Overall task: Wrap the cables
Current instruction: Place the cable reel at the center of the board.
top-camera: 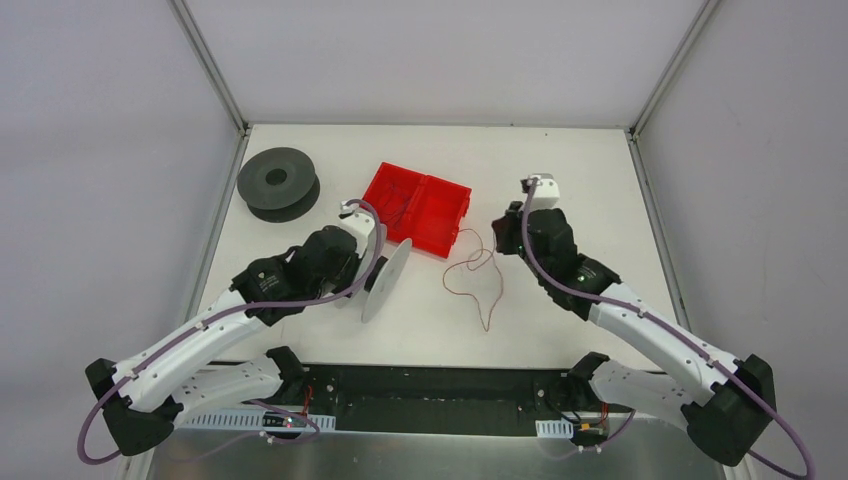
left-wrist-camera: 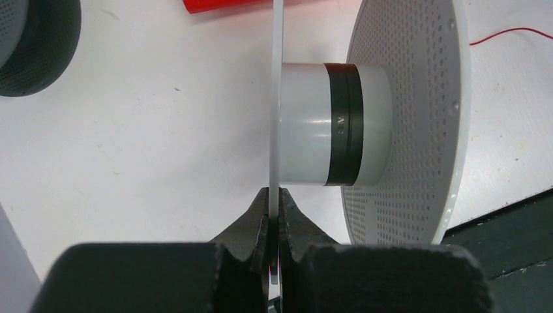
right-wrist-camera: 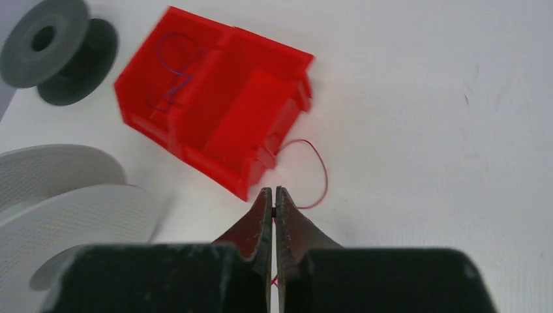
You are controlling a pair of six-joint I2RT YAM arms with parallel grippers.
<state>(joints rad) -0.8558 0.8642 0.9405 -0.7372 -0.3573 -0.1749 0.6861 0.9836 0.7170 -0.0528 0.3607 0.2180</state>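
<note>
Looping from right end effector (right-wrist-camera: pixel 274 207), clamped on it, cable (right-wrist-camera: pixel 324 171) is seen on table (right-wrist-camera: pixel 424 98) beside bin (right-wrist-camera: pixel 215 117). Clamped in left end effector (left-wrist-camera: pixel 274 212): spool (left-wrist-camera: pixel 404 117) flange. Grip point hidden by fingers (right-wrist-camera: pixel 255 225).

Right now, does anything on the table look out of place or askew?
The red bin sits skewed on the table. A red cable lies in loose curls beside it, pinched by the right gripper. Nothing looks damaged.

Left arm (top-camera: pixel 190 340) and right arm (top-camera: pixel 650 325): white links, black joints, a purple cord (top-camera: pixel 82 440) along each, black tapered fingers (left-wrist-camera: pixel 251 228).
</note>
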